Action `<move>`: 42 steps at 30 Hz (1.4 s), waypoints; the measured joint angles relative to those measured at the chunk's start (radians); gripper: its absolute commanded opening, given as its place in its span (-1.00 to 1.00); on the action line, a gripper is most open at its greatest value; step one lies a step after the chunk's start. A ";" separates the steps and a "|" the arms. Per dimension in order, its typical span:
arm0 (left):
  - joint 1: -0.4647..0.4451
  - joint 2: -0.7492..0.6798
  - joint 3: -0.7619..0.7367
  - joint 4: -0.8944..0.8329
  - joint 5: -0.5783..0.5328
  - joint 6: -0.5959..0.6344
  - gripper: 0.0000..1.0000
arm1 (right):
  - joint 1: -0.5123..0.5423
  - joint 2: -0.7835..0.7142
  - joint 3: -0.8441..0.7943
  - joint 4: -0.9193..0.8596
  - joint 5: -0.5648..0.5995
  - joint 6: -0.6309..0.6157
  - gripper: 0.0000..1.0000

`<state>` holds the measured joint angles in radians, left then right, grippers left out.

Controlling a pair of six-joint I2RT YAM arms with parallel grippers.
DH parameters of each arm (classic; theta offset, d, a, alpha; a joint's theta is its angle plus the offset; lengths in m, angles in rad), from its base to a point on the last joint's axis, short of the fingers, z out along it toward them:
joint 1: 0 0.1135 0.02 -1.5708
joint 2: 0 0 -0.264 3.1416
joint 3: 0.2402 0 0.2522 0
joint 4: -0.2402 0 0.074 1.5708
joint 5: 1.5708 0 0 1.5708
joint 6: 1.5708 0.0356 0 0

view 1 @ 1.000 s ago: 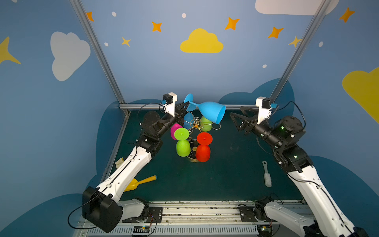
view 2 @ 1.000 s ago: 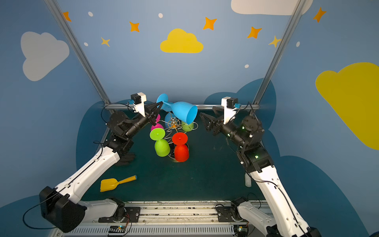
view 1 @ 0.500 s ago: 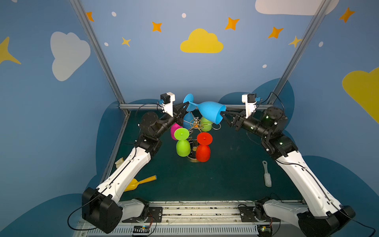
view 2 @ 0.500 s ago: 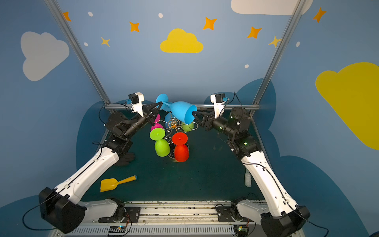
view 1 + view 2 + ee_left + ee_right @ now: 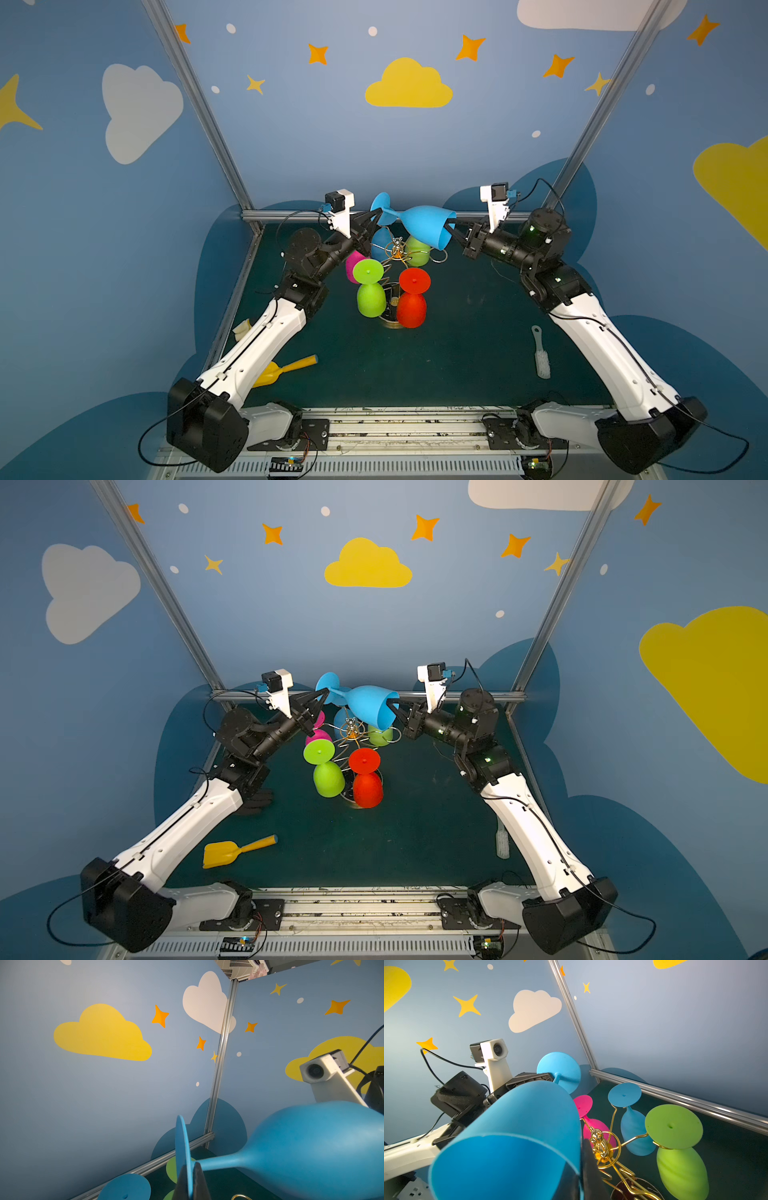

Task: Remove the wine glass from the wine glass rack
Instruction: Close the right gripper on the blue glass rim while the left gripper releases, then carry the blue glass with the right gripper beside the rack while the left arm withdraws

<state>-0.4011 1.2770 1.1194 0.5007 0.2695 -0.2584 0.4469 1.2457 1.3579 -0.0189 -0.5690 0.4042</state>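
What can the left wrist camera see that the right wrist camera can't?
Only the left wrist view shows the right arm's camera. Only the right wrist view shows the left arm's camera, the open rim of the blue glass with the right gripper shut on it, a pink glass and the knob on the gold rack. Both show that blue glass, the left gripper pinching its foot, a second blue glass and a green glass.
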 measured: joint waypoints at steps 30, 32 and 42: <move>0.179 -0.397 -0.261 -0.115 -0.195 0.077 0.93 | -0.203 -0.183 0.073 -0.605 0.661 -0.336 -1.00; 0.190 -0.409 -0.282 -0.136 -0.216 0.106 0.94 | -0.203 -0.134 0.118 -0.664 0.697 -0.357 -1.00; 0.245 -0.420 -0.334 -0.190 -0.245 0.116 0.93 | -0.203 0.247 0.378 -0.871 0.752 -0.421 -1.00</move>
<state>-0.1566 0.8570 0.7856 0.3111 0.0250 -0.1421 0.2436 1.4925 1.7363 -0.8898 0.1829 -0.0166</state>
